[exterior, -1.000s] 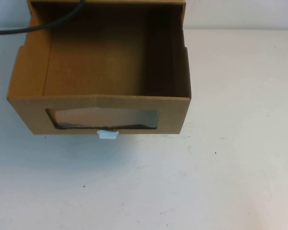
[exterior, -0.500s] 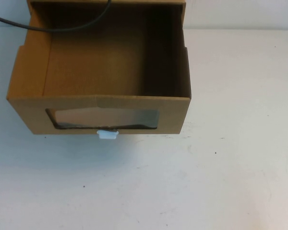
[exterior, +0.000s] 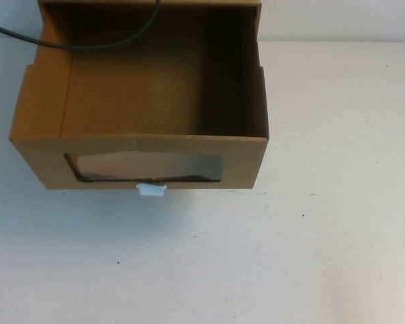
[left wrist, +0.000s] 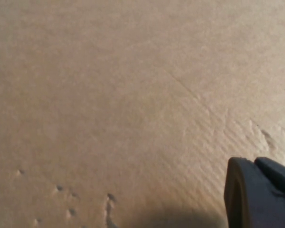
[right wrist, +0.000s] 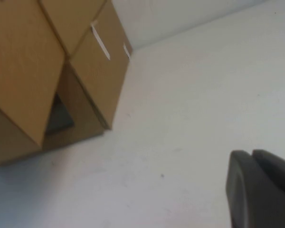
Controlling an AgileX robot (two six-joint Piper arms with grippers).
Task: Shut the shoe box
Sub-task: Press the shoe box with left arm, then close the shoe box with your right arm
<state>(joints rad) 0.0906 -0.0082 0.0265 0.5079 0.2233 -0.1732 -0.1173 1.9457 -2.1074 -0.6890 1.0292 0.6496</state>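
Observation:
The shoe box [exterior: 138, 158] is brown cardboard and stands at the far left of the table in the high view. Its drawer is pulled out toward me and shows an empty inside. The clear window [exterior: 145, 167] is on the front, with the small white tab [exterior: 151, 190] below it. My left gripper [left wrist: 255, 161] is out of the high view; it is shut and empty, close against a plain cardboard surface [left wrist: 109, 95]. My right gripper [right wrist: 251, 154] is shut and empty over the white table, off to the side of the box [right wrist: 47, 71].
A black cable [exterior: 88, 46] hangs across the far end of the open drawer. The white table [exterior: 290, 236] stretches in front of the box and to its right. A pale wall runs along the far edge.
The black cable over the far end of the drawer has swung to the right. The box has not moved.

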